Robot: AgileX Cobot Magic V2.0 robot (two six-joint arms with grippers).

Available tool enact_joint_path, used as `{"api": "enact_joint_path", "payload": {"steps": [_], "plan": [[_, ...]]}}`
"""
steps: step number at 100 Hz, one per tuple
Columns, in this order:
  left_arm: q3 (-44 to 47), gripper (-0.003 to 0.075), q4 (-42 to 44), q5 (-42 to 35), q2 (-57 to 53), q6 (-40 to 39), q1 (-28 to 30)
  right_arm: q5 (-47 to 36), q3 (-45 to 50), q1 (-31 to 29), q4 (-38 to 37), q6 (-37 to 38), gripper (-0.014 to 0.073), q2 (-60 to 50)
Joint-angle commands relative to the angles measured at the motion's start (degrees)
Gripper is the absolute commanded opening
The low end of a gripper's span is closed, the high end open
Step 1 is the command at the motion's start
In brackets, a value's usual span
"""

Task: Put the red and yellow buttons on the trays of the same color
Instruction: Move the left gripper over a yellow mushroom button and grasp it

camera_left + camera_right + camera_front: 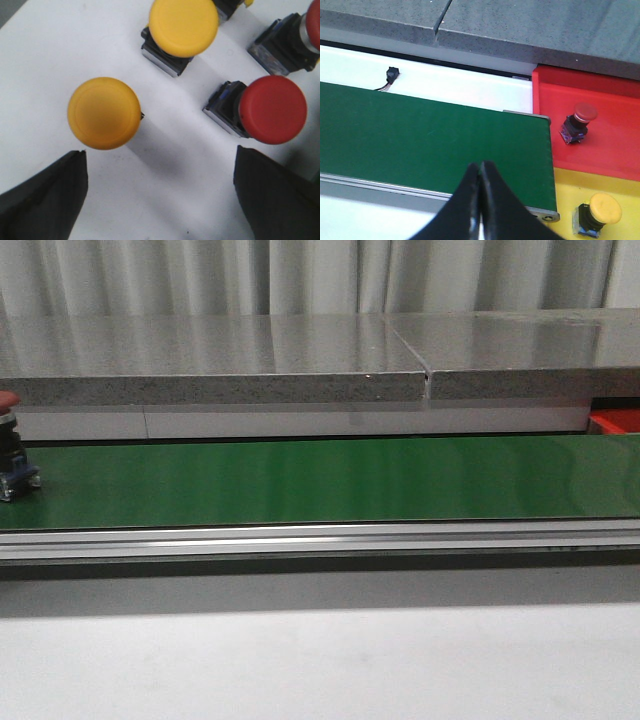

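Green belt [330, 480], perhaps grey curtain [300, 275]

**Black fingers, plain and unmarked**

Only the fingers of the 2 grippers show. The left gripper [160, 200] has 2 matte black fingers [45, 200], broad wedge shapes with angled upper edges and slightly rough corners. The right gripper [480, 200] has 2 black fingers [465, 210] that taper to narrow rounded tips, smooth with a faint sheen. No cables, screws or markings can be made out on either pair
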Motion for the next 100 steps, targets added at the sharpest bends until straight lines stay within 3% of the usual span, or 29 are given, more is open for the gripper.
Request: {"api": "enact_joint_path", "payload": {"steps": [1,83,100], "plan": [[-1.8,0.0589,0.0,-3.2,-1.9,-0.7,1.3,-3.7,-1.4,0.1,1.2,-0.6,-0.0067,-0.1],[-2.2,0.0584,-0.7,-8.9,4.6,-0.7,3.2,-3.7,-1.4,0.1,1.2,-0.6,-0.0067,-0.1],[-2.2,0.048,-0.7,-9.0,4.6,-0.7,3.2,-3.7,-1.4,0.1,1.2,-0.6,-0.0067,-0.1]]}}
